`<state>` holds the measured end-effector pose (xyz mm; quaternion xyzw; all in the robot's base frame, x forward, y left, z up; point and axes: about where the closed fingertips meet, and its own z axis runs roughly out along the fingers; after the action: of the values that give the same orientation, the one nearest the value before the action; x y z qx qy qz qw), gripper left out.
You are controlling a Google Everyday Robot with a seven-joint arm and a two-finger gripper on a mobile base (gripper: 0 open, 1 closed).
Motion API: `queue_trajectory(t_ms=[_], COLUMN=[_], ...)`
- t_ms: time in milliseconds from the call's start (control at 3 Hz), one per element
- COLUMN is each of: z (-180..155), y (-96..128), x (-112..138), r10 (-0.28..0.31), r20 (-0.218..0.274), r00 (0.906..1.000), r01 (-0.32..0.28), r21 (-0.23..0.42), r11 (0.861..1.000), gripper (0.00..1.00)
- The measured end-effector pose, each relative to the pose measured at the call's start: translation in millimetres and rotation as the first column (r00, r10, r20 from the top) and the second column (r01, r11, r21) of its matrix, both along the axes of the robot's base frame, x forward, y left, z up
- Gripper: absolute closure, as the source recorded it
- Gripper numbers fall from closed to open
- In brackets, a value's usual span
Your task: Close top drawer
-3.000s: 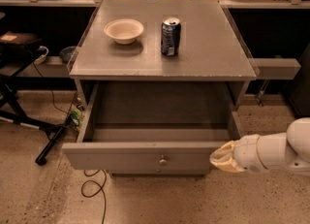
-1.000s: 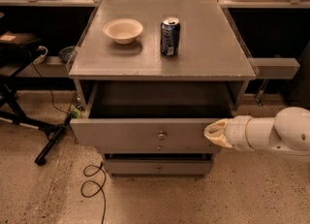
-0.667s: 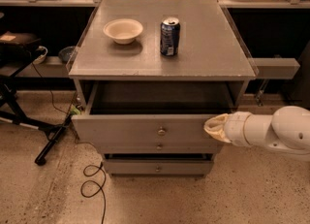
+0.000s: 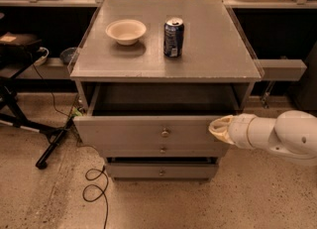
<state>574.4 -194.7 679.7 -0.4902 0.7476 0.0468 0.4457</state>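
Observation:
The top drawer [image 4: 129, 131] is a wide grey drawer with a small round metal knob [image 4: 165, 133] at the centre of its front. It stands partly open, with a shallow strip of its dark inside showing under the cabinet top. My gripper [image 4: 216, 128] is at the end of my white arm [image 4: 277, 134], coming in from the right. Its pale tip is against the right end of the drawer front.
On the grey cabinet top [image 4: 218, 49] sit a white bowl [image 4: 126, 30] and a blue soda can [image 4: 173, 36]. Two shorter drawers [image 4: 161, 169] lie below. A black stand [image 4: 29, 129] and a cable [image 4: 96, 191] are on the speckled floor at the left.
The drawer has slid inward, from wide open to partly open. My gripper has moved forward with the drawer front, staying at its right end.

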Motion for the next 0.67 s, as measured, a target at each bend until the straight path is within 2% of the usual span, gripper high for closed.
queue_trajectory(t_ms=[667], z=[1.0], y=[-1.3], x=[15.3], r10=[-0.014], r20=[0.017], r00=[0.9997], r01=[0.014], r21=[-0.002], r11=[1.000], gripper=[1.00])
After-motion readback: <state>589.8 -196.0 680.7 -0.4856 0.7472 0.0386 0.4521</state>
